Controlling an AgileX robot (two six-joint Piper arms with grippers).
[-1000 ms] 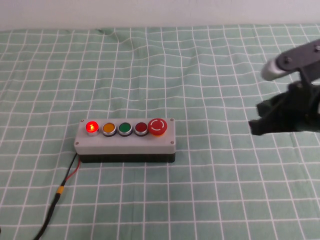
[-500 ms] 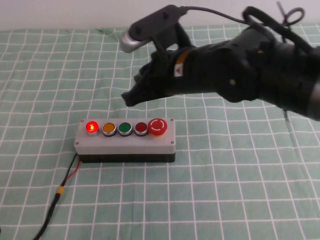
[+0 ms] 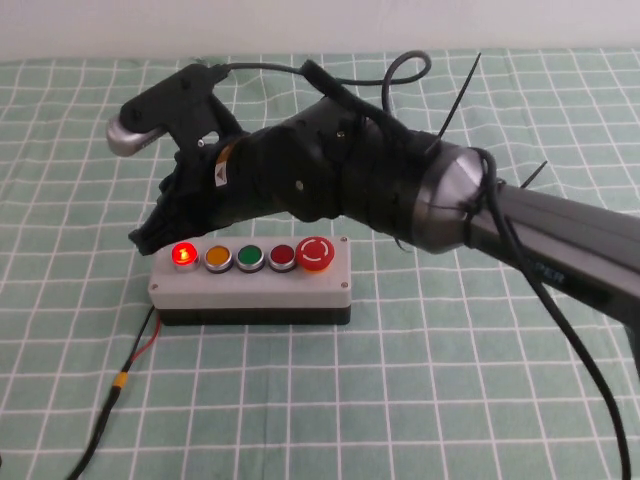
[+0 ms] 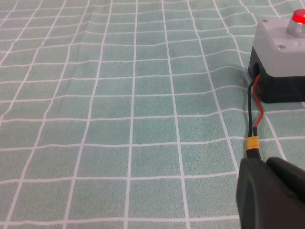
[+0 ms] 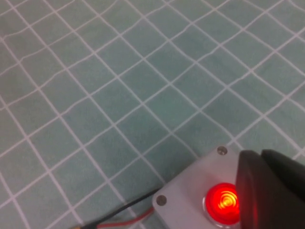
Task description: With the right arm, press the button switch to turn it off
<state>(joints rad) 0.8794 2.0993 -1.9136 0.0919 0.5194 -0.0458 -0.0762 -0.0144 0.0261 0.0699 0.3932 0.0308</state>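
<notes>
Green cloth with a white grid covers the worktop (image 3: 80,120) from edge to edge. At the near left a black cable (image 3: 105,410) with a thin red wire and a yellow connector trails up to the button switch (image 3: 250,283), a light grey oblong box on a black base lying left of centre. Its top carries a row of buttons: a lit red one (image 3: 183,254), then yellow, green, dark red and a large red mushroom button (image 3: 315,253). The right arm (image 3: 340,185), bulky and black with a silver-grey rounded joint, reaches across from the right. The right tool (image 3: 150,233) hangs just behind the switch's left end, close to the lit button; it is clenched. The left tool (image 4: 271,195) shows only in its own wrist view, near the cable's connector, state unclear.
</notes>
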